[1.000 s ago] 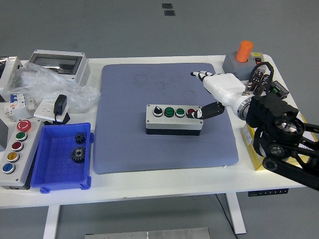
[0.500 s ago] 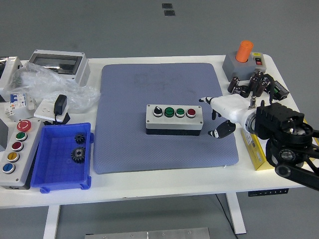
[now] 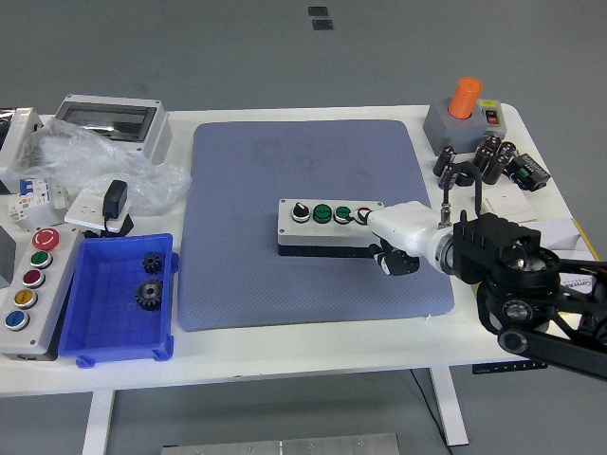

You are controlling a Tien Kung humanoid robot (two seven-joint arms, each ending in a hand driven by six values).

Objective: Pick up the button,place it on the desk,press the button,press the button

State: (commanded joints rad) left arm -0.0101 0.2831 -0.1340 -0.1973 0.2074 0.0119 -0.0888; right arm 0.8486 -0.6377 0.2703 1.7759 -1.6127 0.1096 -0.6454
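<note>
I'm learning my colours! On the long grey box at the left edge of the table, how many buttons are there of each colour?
Red buttons: 2
Green button: 1
Yellow button: 1
Blue button: 1
Total: 5

Colours across the white table (image 3: 313, 353)

A grey button box (image 3: 327, 226) is showing black, green, green and red caps on a blue-grey textured mat (image 3: 285, 171); a white-shelled right hand (image 3: 394, 237) on a black arm is lying over its red end; a bright blue bin (image 3: 119, 303) is holding dark gears (image 3: 149, 282); an orange cylinder (image 3: 466, 97) is topping a grey base
</note>
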